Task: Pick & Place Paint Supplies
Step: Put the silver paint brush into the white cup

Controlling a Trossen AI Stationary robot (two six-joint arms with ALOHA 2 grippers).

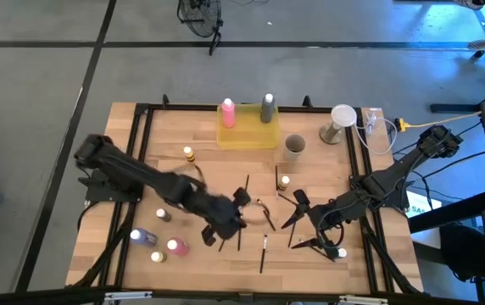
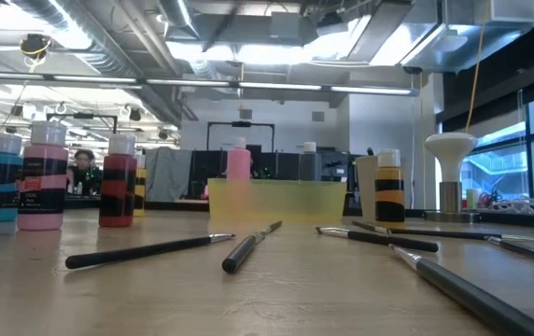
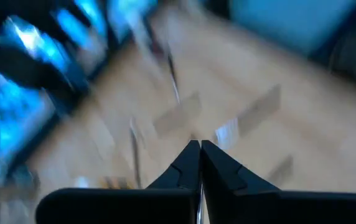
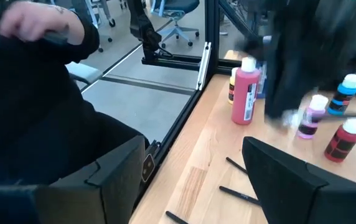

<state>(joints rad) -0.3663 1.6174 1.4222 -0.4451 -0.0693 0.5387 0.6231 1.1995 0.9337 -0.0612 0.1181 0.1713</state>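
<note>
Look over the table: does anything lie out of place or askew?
Yes. Several paintbrushes lie scattered at odd angles mid-table, and small bottles stand loose, while only two bottles sit in the yellow tray.

A wooden table [image 1: 225, 169] carries paint bottles [image 1: 178, 246], paintbrushes [image 1: 263, 253], a yellow tray [image 1: 247, 135] and a cup [image 1: 294, 146].

left gripper [image 1: 241, 200]: fingers pinched together, arm stretched toward mid-table
right gripper [image 1: 296, 225]: fingers spread wide, raised near front
</note>
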